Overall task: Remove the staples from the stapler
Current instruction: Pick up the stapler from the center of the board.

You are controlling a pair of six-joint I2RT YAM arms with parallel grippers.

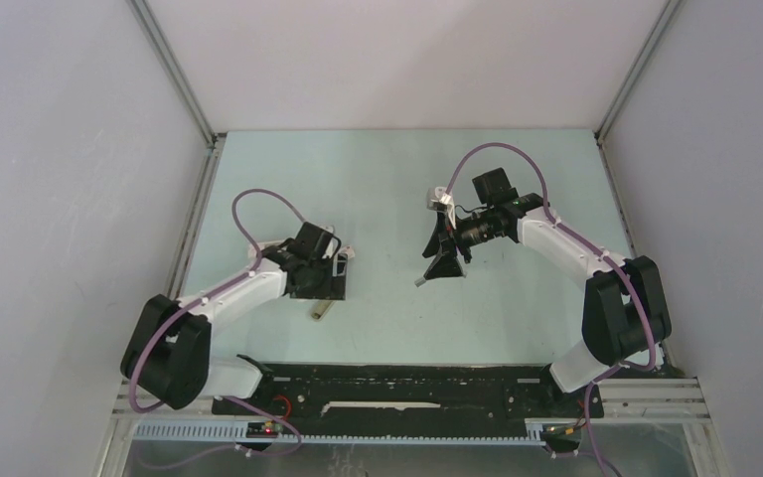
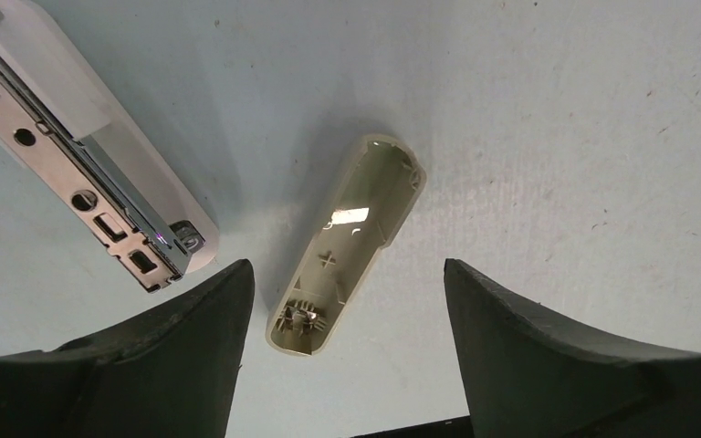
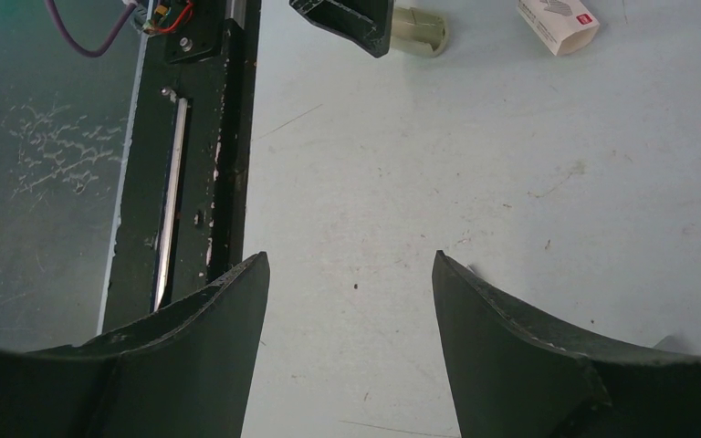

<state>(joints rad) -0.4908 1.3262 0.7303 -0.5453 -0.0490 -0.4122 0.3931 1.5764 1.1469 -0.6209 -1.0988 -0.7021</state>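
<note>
Left wrist view shows my left gripper (image 2: 345, 266) with jaws wide apart on either side of a beige plastic cover (image 2: 345, 242), which lies hollow side up and untouched. The white stapler (image 2: 82, 146), its metal magazine exposed, lies near it on the far side. I can't make out the staples; I judge they're in that magazine. My right gripper (image 3: 349, 258) hangs open and empty. Next I need a grip on the plastic cover.

1. Your left arm (image 1: 243, 288) stretches forward and low; the left gripper (image 2: 347, 274) points down, jaws wide apart.
2. Your right arm (image 1: 566, 243) bends inward; the right gripper (image 3: 351, 265) points nearly sideways, jaws apart, empty.
</note>
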